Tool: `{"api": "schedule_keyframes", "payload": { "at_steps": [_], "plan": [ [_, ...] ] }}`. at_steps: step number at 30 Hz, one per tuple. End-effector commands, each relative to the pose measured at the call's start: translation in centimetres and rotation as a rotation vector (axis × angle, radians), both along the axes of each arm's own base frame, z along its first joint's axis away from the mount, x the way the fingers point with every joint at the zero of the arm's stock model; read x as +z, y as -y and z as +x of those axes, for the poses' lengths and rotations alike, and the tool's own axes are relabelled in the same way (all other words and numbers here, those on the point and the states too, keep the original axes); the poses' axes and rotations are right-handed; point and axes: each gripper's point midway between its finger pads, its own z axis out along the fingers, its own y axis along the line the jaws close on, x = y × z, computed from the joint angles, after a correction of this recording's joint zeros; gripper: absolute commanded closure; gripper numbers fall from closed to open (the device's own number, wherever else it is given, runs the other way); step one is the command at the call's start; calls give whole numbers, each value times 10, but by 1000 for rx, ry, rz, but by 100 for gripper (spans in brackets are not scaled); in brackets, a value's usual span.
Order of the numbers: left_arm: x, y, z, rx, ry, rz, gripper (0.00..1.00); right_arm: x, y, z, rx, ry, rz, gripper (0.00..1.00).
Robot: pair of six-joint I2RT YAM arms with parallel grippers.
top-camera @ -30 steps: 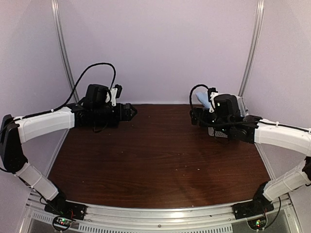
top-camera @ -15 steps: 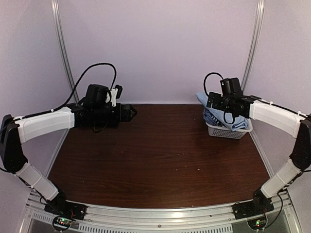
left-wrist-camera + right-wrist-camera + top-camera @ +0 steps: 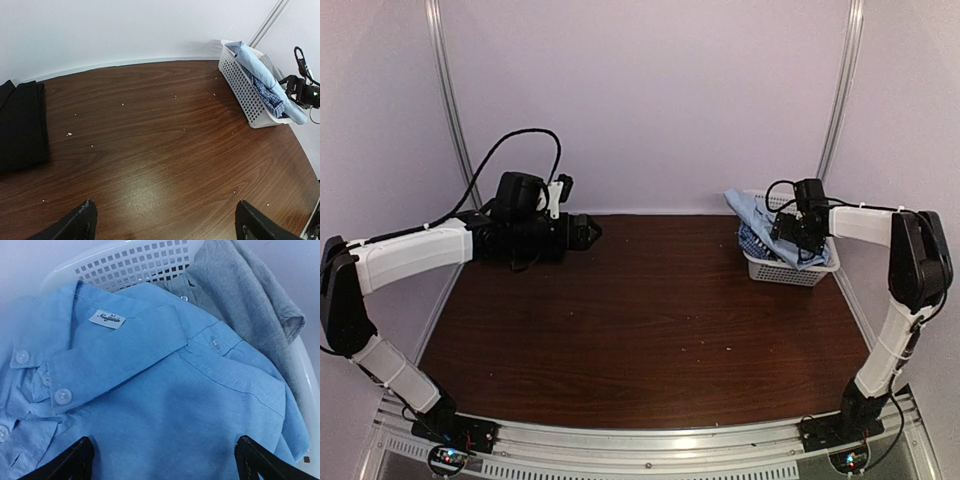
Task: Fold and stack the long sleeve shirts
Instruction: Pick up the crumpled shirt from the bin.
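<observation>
The light blue shirt (image 3: pixel 752 210) lies crumpled on top of the white lattice basket (image 3: pixel 790 272) at the back right. In the right wrist view its collar and buttons (image 3: pixel 150 380) fill the frame. My right gripper (image 3: pixel 790 236) is open just above this shirt, its fingertips either side of the cloth (image 3: pixel 165 457), and holds nothing. The black shirt (image 3: pixel 20 125) lies folded flat at the table's left side in the left wrist view; in the top view my left arm hides it. My left gripper (image 3: pixel 592 230) is open and empty above the bare table (image 3: pixel 165 220).
The basket (image 3: pixel 240 85) also holds a grey garment (image 3: pixel 250 295) and a blue checked garment (image 3: pixel 267 97) under the blue shirt. The basket's rim (image 3: pixel 135 262) stands against the back wall. Metal frame posts stand at both back corners.
My right arm has swung right and down, and its gripper is now over the basket above the blue shirt. The left arm has not moved.
</observation>
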Motion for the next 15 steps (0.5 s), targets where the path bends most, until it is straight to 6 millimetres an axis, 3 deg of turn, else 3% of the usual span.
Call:
{"api": "schedule_keyframes", "payload": {
  "at_steps": [1, 4, 6, 8, 11, 15],
  "plan": [
    [17, 8, 2, -30, 34, -23, 2, -29, -18, 16, 68, -47, 78, 0],
    [16, 9, 2, -32, 27, -29, 2, -46, -29, 21, 104, -65, 140, 2],
    [17, 9, 2, -31, 28, -32, 2, -46, -31, 23, 108, -56, 153, 10],
    [18, 8, 2, -27, 28, -33, 2, -39, -30, 24, 109, -40, 154, 31],
    [20, 8, 2, -23, 31, -37, 2, -19, -29, 29, 113, -2, 142, 70],
    [22, 7, 3, -16, 33, -38, 2, 17, -25, 32, 114, 54, 107, 97]
  ]
}}
